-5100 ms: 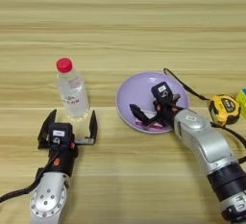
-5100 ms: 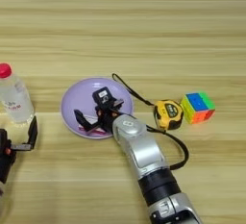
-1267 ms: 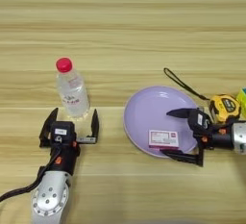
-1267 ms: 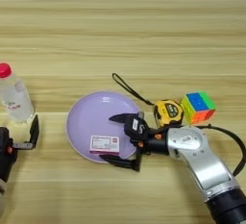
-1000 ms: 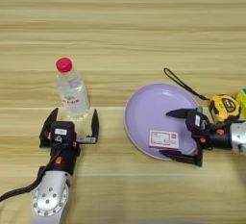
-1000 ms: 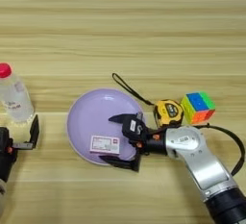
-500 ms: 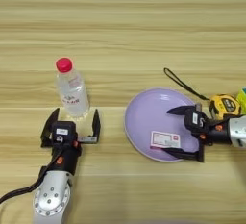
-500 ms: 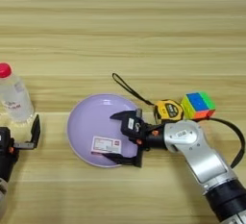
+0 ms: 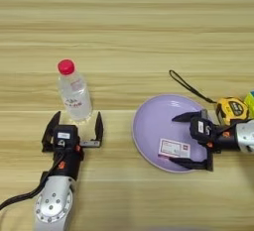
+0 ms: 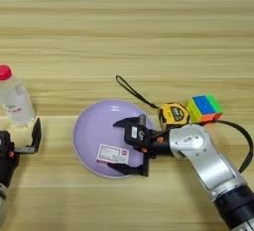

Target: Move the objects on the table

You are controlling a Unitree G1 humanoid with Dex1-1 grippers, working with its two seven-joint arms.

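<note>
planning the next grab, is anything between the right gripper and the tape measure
Nothing visible. The right gripper hangs open over the lavender plate near the white card. The tape measure lies just off the plate's right rim, beside the gripper's wrist.

Print on the card [image 9: 174, 148] and the bottle [image 9: 74, 93] label is too small to read.

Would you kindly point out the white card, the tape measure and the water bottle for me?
white card [image 10: 114, 153], right eye view, middle of the card lying on the plate.
tape measure [image 10: 173, 114], right eye view, yellow case top.
water bottle [image 9: 74, 95], left eye view, clear body below the red cap.
</note>
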